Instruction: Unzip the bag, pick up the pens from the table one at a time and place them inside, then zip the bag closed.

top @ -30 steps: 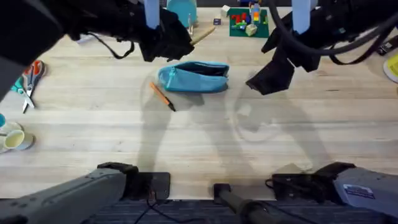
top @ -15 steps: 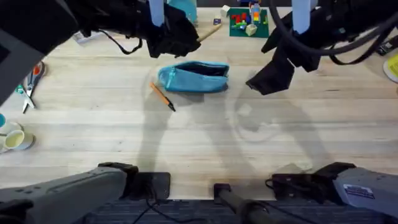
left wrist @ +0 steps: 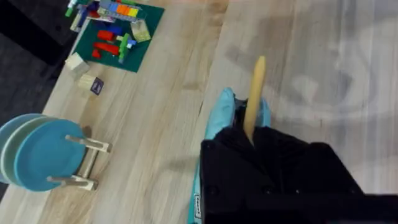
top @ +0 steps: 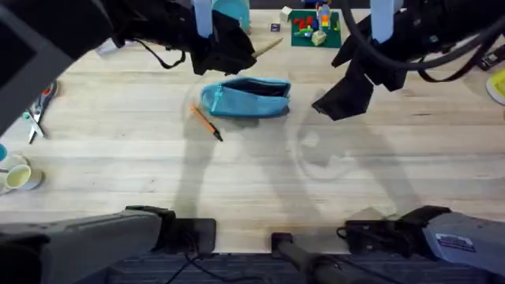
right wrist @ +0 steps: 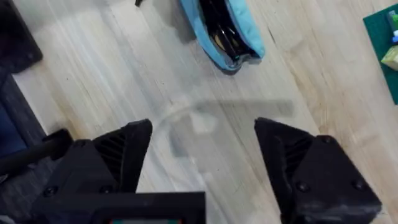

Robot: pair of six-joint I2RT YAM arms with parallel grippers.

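The light blue bag (top: 246, 99) lies unzipped on the table (top: 260, 173), its dark inside showing in the right wrist view (right wrist: 224, 31). An orange pen (top: 207, 122) rests on the wood just left of the bag. My left gripper (top: 230, 49) hovers above the bag's far left side, shut on the yellowish-tan pen (top: 267, 47). In the left wrist view that pen (left wrist: 254, 93) sticks out past the left gripper (left wrist: 249, 134), over the bag (left wrist: 217, 118). My right gripper (top: 346, 96) hangs to the right of the bag, its fingers (right wrist: 124, 149) spread wide and empty.
A teal disc on a wooden stand (left wrist: 37, 158) and a green plate of coloured blocks (top: 314, 28) stand behind the bag. Scissors (top: 35, 106) and a cup (top: 16, 175) lie at the far left. A yellow object (top: 499, 83) sits at the right edge.
My left arm has shifted a little to the right with the tan pen still in its grip. The right gripper, the bag and the orange pen have stayed put.
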